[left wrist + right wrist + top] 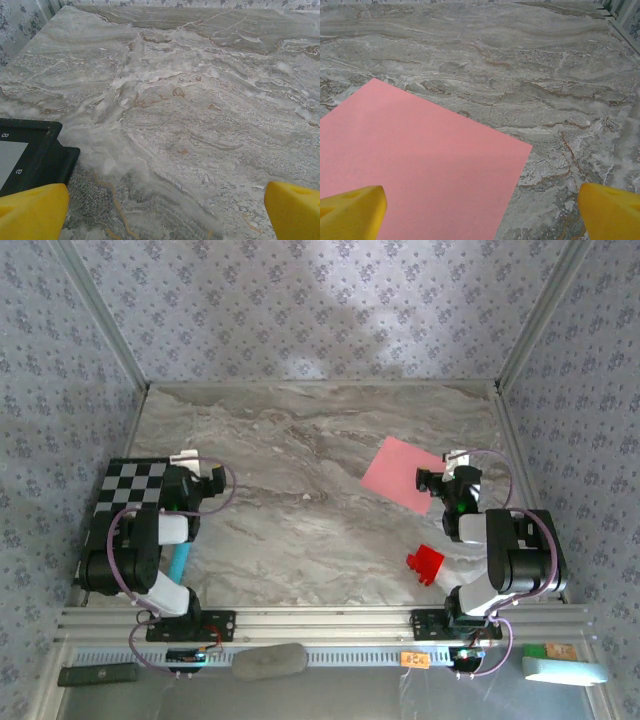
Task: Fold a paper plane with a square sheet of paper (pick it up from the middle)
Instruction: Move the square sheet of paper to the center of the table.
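Note:
The square sheet of paper [398, 471] is salmon pink and lies flat and unfolded on the marble table, right of centre, turned like a diamond. My right gripper [445, 476] hovers at the sheet's right corner. In the right wrist view the sheet [420, 165] spreads under the left fingertip [351, 210], and the right gripper [480, 212] is open with nothing in it. My left gripper [198, 476] sits at the far left, and in its wrist view the gripper [162, 212] is open over bare marble. The paper plane is out of view.
A small red block [426, 563] lies near the right arm's base. A black-and-white chequered board [133, 486] lies at the left edge, its black rim [47, 160] by the left fingertip. Patterned walls close in three sides. An aluminium rail [320, 622] runs along the front.

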